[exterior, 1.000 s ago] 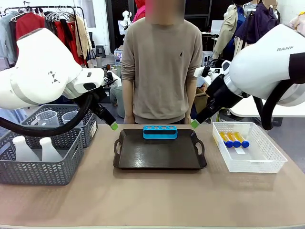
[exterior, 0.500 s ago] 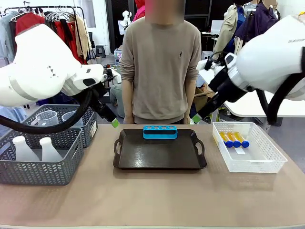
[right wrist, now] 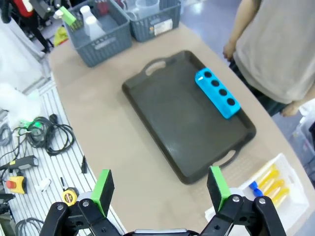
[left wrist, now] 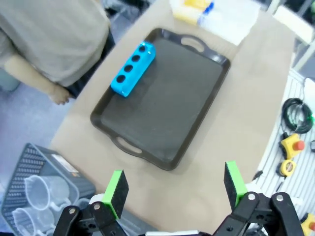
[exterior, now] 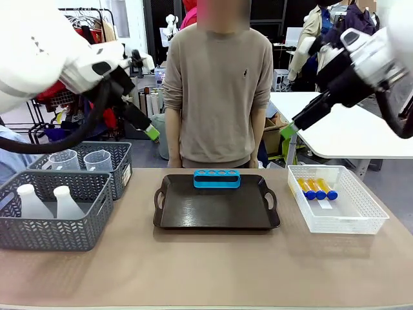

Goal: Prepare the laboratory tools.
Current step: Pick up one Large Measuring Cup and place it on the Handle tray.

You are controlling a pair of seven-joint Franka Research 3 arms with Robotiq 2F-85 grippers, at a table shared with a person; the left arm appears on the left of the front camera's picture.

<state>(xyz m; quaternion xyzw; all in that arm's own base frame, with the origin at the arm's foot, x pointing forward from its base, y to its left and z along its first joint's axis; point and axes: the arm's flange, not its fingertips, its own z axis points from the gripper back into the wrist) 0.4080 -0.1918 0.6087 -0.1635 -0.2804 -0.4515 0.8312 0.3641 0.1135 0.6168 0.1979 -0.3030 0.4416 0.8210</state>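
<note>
We held the left end effector (left wrist: 174, 189) and right end effector (right wrist: 160, 189) spread and empty, with test tubes (exterior: 316, 188), beakers (exterior: 98, 160) and flasks (exterior: 64, 200) not yet on the tray (exterior: 213, 210).

Tray (exterior: 216, 213) lies open, blue rack (exterior: 217, 178) blocks its far edge, basket walls (exterior: 335, 226) ring the test tubes (exterior: 316, 188).

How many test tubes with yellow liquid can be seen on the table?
3. The test tubes lie side by side in the white basket, right of the tray, blue caps toward the robot. None seems hidden.
</note>
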